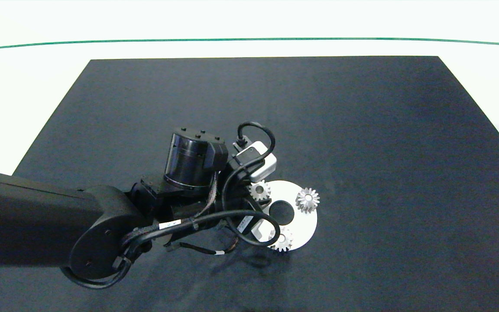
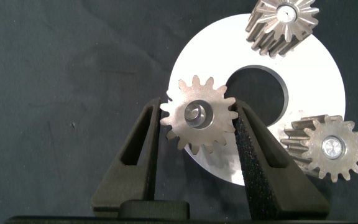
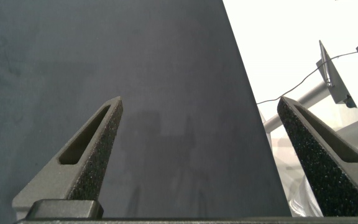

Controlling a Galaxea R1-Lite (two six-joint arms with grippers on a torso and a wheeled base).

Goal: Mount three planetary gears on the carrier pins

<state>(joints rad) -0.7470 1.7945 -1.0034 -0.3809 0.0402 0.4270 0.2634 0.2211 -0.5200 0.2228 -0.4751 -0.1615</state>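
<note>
arm: matte black left arm [image 1: 37,221], glossy cylindrical wrist joint, looped black cables
camera: small white wrist camera box [image 1: 260,162]
fingers: dark grey foam-textured wedge fingers [image 2: 135,155]

head overhead, left wrist close on disc [image 2: 316,87]

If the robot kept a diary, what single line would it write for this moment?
left gripper: shut on small silvery toothed gear, over pin | flat white disc: other two gears seated | right gripper: open, idle over dark mat
</note>
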